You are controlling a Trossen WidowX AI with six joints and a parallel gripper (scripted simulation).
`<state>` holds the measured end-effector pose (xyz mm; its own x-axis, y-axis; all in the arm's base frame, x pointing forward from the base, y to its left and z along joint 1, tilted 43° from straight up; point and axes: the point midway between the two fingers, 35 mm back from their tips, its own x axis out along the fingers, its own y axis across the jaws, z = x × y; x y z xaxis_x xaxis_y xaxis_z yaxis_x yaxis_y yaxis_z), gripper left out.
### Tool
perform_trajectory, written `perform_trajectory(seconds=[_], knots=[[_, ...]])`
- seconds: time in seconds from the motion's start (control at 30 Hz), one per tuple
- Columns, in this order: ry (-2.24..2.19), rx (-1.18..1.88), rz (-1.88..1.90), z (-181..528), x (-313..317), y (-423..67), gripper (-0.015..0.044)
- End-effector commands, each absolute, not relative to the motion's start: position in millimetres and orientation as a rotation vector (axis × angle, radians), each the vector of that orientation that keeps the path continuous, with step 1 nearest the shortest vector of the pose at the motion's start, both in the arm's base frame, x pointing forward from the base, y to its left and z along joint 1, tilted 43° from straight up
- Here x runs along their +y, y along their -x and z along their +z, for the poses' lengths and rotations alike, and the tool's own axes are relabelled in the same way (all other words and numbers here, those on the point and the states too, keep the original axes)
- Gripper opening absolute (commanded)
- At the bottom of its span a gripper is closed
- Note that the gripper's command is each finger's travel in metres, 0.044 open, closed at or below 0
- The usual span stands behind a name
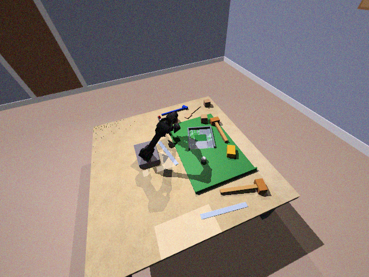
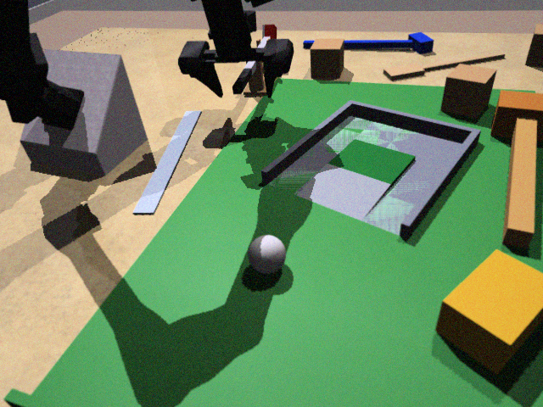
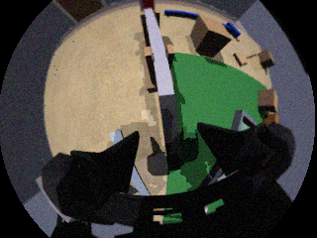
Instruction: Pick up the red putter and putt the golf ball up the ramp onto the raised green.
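The red putter (image 2: pixel 269 31) (image 3: pixel 148 4) lies on a wooden stand, with a pale shaft and a dark handle end. In the wrist view its dark handle end runs toward the space between my fingers. My gripper (image 2: pixel 245 95) (image 3: pixel 168 129) is open and empty, near the handle end; the exact height gap is unclear. The pale golf ball (image 1: pixel 203 160) (image 2: pixel 266 253) rests on the green mat (image 1: pixel 190 175) (image 2: pixel 197 271), partly shaded by the arm. The grey ramp (image 2: pixel 346 192) leads to the raised green (image 2: pixel 377 159) inside dark-walled borders.
A blue club (image 1: pixel 174 111) (image 2: pixel 377 44) and brown blocks (image 2: pixel 327 58) (image 3: pixel 210 36) are at the back. An orange mallet (image 1: pixel 221 131) and a yellow block (image 1: pixel 231 150) (image 2: pixel 495 298) are on the mat's right. A pale strip (image 2: pixel 169 162) lies beside the grey base (image 2: pixel 83 96).
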<state>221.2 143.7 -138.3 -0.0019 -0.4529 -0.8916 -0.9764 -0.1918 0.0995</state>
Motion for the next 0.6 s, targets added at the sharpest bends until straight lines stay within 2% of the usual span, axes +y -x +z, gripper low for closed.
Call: perform_trajectory(seconds=[0.0, 0.03, 0.53, 0.57], knots=[[1.702, 1.492, 1.152, -141.4, 140.5, -219.6, 0.044], [1.702, 1.492, 1.152, -141.4, 140.5, -219.6, 0.044], [1.694, 1.486, 1.15, -139.0, 142.8, -220.8, 0.0046], [1.694, 1.486, 1.15, -139.0, 142.8, -220.8, 0.004]])
